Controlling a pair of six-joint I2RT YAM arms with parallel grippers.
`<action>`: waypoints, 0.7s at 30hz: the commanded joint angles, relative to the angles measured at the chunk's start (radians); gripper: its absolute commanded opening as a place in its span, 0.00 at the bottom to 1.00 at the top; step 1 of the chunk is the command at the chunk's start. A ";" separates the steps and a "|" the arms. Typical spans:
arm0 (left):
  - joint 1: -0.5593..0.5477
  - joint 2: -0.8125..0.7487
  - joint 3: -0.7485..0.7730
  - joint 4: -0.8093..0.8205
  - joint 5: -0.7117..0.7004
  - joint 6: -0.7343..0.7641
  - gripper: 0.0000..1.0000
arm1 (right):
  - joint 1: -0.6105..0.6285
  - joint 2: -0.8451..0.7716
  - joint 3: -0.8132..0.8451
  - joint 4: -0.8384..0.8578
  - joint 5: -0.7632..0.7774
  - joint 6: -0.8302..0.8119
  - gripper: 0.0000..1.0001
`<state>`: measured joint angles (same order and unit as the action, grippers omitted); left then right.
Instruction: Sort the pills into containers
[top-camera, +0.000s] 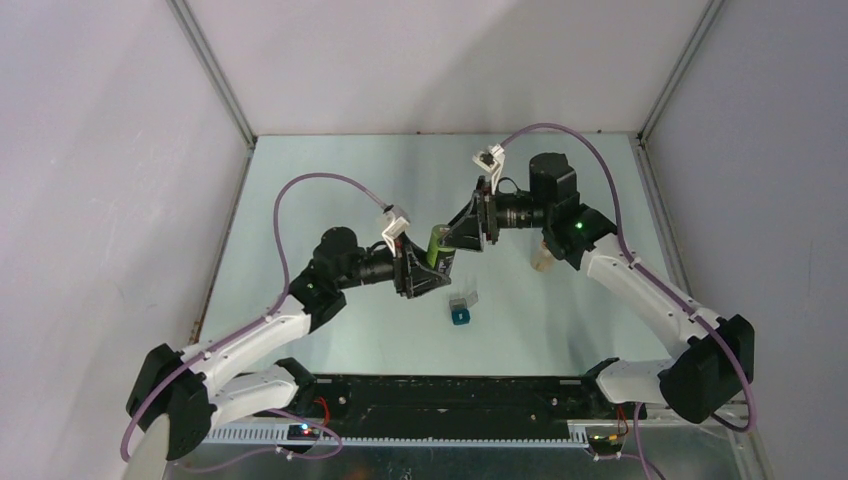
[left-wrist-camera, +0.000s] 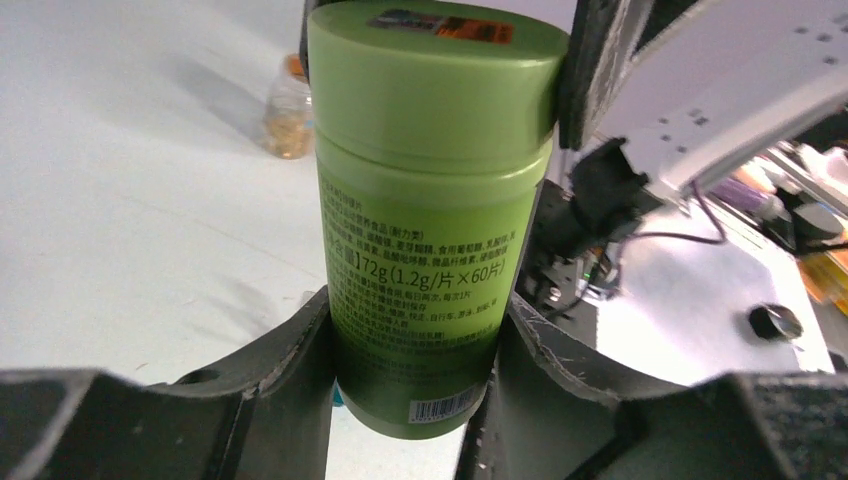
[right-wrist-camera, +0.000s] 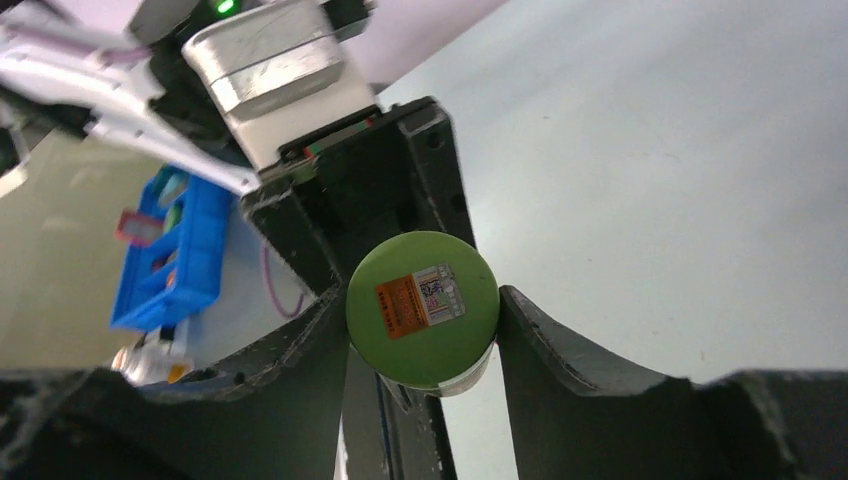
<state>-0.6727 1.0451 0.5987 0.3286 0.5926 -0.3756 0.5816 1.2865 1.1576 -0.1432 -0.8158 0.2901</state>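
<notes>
Above the middle of the table (top-camera: 330, 200), the left pincer (left-wrist-camera: 415, 340) clamps the body of the green bottle (left-wrist-camera: 420, 230), and the right pincer (right-wrist-camera: 424, 320) is closed round its lid (right-wrist-camera: 422, 300). It looks like rigid, smooth plastic and is likely light, so grip the body firmly and turn at the lid's rim. The pale bottle (top-camera: 543, 262) stands apart on the table, beside the right arm.

The green bottle (left-wrist-camera: 425, 250) is carrying black print and a white barcode on its olive label. Its lid (right-wrist-camera: 440, 350) is showing lime-green, bearing an orange-and-white sticker (right-wrist-camera: 420, 298). The pale bottle (left-wrist-camera: 288, 115) is showing amber under an orange top. The tray (right-wrist-camera: 170, 255) is showing blue.
</notes>
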 joint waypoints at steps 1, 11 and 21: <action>0.030 -0.020 0.058 0.094 0.203 -0.056 0.00 | -0.040 0.017 -0.002 0.095 -0.409 -0.107 0.00; 0.028 -0.114 0.025 -0.019 -0.112 0.064 0.00 | 0.082 -0.045 -0.002 0.094 0.407 0.127 0.89; 0.028 -0.101 0.017 -0.040 -0.299 0.068 0.00 | 0.300 -0.022 0.010 0.070 0.983 0.306 0.74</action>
<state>-0.6453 0.9413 0.6041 0.2707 0.3744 -0.3313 0.8700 1.2678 1.1519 -0.1081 -0.0776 0.5243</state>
